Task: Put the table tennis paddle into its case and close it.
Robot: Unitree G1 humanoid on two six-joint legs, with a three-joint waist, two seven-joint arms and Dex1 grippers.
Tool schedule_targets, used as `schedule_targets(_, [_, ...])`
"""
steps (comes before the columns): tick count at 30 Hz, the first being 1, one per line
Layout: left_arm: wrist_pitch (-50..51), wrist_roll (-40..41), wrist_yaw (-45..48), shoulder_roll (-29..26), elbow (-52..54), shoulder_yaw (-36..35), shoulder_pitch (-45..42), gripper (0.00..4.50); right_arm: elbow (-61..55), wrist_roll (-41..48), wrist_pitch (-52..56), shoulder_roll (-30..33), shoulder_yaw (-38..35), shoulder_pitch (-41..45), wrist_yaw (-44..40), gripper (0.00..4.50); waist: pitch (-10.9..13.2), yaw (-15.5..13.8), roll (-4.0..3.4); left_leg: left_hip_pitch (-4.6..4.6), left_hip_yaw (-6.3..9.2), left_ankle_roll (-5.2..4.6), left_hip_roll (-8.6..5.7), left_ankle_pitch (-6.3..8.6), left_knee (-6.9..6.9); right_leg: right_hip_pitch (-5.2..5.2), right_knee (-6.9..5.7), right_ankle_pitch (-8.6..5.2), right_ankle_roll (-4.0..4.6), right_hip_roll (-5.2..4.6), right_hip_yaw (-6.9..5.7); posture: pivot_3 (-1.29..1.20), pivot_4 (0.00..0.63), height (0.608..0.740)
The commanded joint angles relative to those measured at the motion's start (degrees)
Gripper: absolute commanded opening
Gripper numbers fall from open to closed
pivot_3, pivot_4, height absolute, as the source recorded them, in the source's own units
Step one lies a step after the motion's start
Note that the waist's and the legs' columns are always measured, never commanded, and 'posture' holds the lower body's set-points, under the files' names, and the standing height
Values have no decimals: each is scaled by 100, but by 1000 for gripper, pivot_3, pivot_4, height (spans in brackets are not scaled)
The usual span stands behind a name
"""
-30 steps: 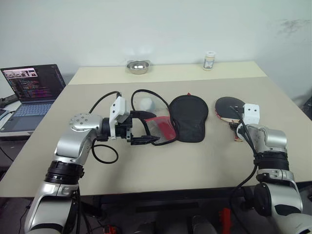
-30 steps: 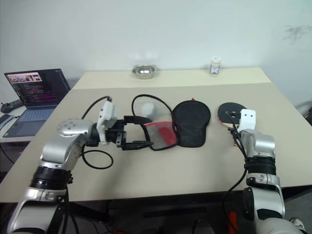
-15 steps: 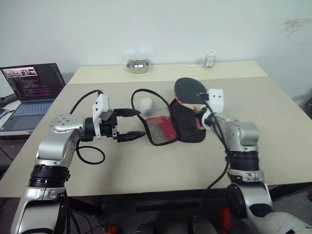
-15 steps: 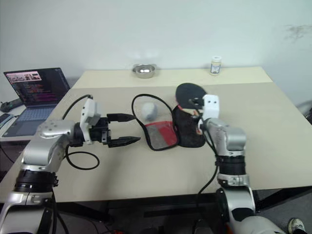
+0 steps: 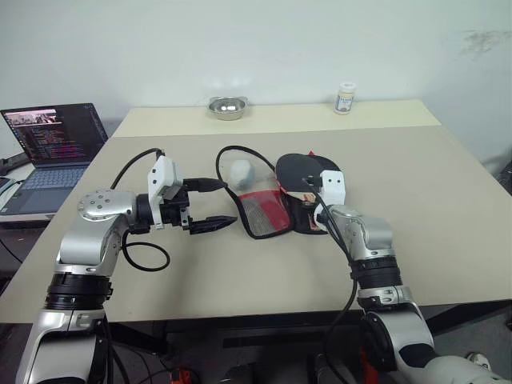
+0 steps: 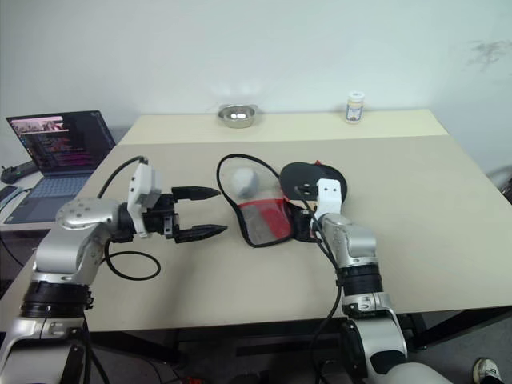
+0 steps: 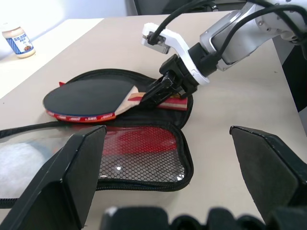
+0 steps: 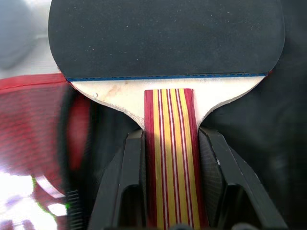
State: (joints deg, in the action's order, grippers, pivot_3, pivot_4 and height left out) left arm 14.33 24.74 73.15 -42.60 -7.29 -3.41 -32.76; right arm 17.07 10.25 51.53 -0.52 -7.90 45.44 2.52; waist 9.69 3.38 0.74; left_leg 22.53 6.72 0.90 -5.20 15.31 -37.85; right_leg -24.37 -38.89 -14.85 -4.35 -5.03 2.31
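Right hand grasps our table tennis paddle by its handle over the open case, mid-frame; left hand released.

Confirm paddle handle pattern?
Red and yellow lengthwise stripes on the table tennis paddle handle, clearest in the right wrist view.

Bare surface lies between and below the spread left fingers, open to pass; just past their tips the unzipped case lies flat, its mesh flap nearest; the table tennis paddle, clamped in the right fingers, hangs over the case's far half, blocking that side.
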Motion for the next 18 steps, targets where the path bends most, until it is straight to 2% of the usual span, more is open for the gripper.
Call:
schedule_targets(1, [-52,18,-50,-105,140,-146,-62,4500,-230,8,-206,30,-2,133,-14,1087,0,0,0,0,0,0,0,0,0,0,0,0,0,0,0,0,150,740])
schedule_targets(16, [-22,-27,-137,-77,188,-64,-177,4500,265,22,-432,-47,-70,191,172,1087,-1,14,1,-4,0,-1,1,0,-1,3,-3,0,0,0,1,0,150,740])
schedule_targets(18, [-14,-30,-141,-83,198,-64,-168,4500,223,43,-430,-100,-103,186,229,1799,-1,15,1,-6,0,-1,1,0,-1,4,-4,0,0,1,1,0,150,740])
